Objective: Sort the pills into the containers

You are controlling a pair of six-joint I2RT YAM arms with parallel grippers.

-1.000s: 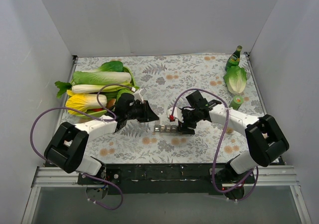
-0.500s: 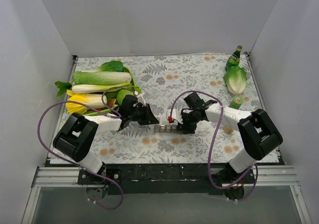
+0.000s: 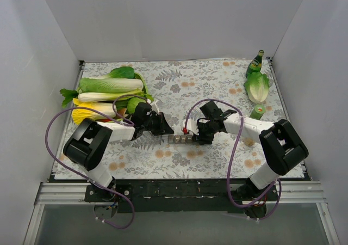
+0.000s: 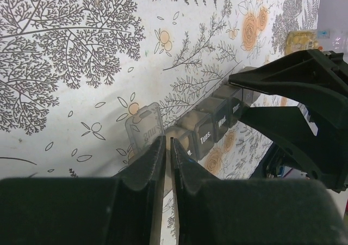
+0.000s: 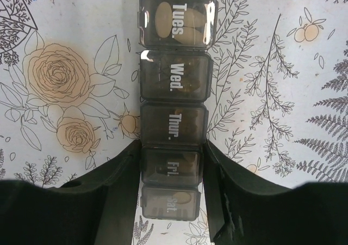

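Note:
The containers (image 3: 181, 140) are a short strip of smoky-grey day compartments lying mid-table. My right gripper (image 3: 200, 138) is shut on the strip, one finger on each side of the "Fri." compartment (image 5: 172, 169). Pale oval pills (image 5: 163, 19) show through the closed "Tues." lid, and another lies in "Sat.". My left gripper (image 3: 165, 129) sits at the strip's left end. Its jaws are shut to a thin slit (image 4: 167, 140) just before the raised "Sun." lid (image 4: 144, 126), and I see nothing between them. The right gripper's black fingers (image 4: 293, 92) show beyond the strip (image 4: 212, 122).
Cabbages and other vegetables (image 3: 109, 85) are piled at the back left, close behind my left arm. A green bottle (image 3: 254, 64), a lettuce (image 3: 256, 87) and a small green bottle (image 3: 258, 111) stand at the right edge. White walls close in three sides.
My right gripper has closed on the strip. My left arm has drawn its elbow in toward the table while its gripper stayed at the strip's left end, closing slightly.

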